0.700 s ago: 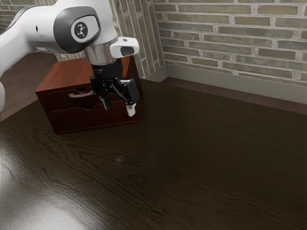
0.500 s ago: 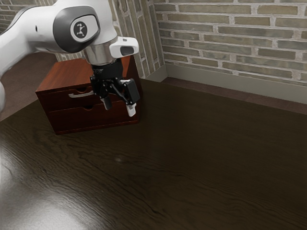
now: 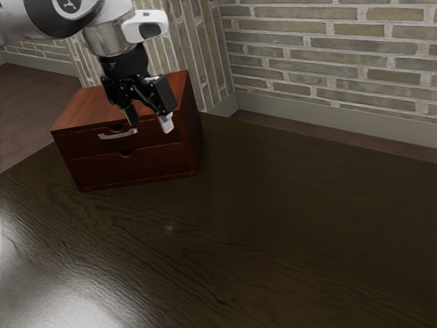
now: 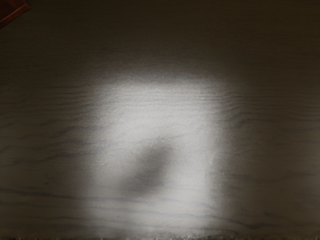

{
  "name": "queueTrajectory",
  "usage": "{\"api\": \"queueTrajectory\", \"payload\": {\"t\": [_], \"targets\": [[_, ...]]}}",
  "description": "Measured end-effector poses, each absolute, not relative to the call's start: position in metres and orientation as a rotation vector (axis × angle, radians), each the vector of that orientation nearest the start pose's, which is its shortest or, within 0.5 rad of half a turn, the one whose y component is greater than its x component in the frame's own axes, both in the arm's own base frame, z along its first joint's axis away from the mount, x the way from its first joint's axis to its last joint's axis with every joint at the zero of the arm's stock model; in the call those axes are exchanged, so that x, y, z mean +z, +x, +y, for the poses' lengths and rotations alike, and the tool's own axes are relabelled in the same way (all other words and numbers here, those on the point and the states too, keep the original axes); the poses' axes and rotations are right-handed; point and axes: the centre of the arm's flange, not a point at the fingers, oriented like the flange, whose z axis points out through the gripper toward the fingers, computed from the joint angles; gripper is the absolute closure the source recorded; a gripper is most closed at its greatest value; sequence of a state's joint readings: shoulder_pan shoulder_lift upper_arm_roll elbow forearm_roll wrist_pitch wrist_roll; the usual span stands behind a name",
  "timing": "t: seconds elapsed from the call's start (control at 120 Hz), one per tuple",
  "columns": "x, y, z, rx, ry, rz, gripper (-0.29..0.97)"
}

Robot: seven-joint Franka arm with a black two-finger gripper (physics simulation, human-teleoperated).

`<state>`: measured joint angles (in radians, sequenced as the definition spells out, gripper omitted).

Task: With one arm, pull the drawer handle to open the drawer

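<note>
Exterior view: the gripper is seen in front of the upper front edge of the cabinet. The cabinet stands at the table's far corner, on the exterior view's left, below the brick wall.
Wrist view: bare table is shown under the hand, with a bright patch and a dark shadow inside it. A red-brown corner of the cabinet is cut by the picture's edge.
Fingers: they are spread apart, with nothing clamped between them. The white-tipped finger is seen against the cabinet's front, on the side toward the exterior view's right.
Drawer handle: the silver drawer handle is mounted on the upper drawer. The black finger is placed just above the end of the handle nearer the exterior view's right. Contact cannot be confirmed.
Change since 0.7 s ago: the gripper has been raised and shifted toward the exterior view's left, from in front of the lower drawer to the level of the upper one. The arm's large joint has been carried up to the picture's top edge. The finger spread is unchanged, and the cabinet has not been displaced.
Containers: both drawer fronts are seen flush with the cabinet's face. The insides are hidden, so the contents cannot be told.
</note>
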<state>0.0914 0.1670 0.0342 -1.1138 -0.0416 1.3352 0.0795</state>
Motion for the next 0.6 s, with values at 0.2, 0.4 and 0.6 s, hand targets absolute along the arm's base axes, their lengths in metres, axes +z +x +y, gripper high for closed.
{"api": "queueTrajectory", "payload": {"t": [0.2, 0.4, 0.6], "targets": [[0.690, 0.573, 0.071, 0.003, -3.169, -0.068, 0.00], [0.662, 0.542, 0.079, 0.110, -3.164, -0.054, 0.00], [0.644, 0.533, 0.111, 0.068, -3.158, 0.180, 0.00]]}}
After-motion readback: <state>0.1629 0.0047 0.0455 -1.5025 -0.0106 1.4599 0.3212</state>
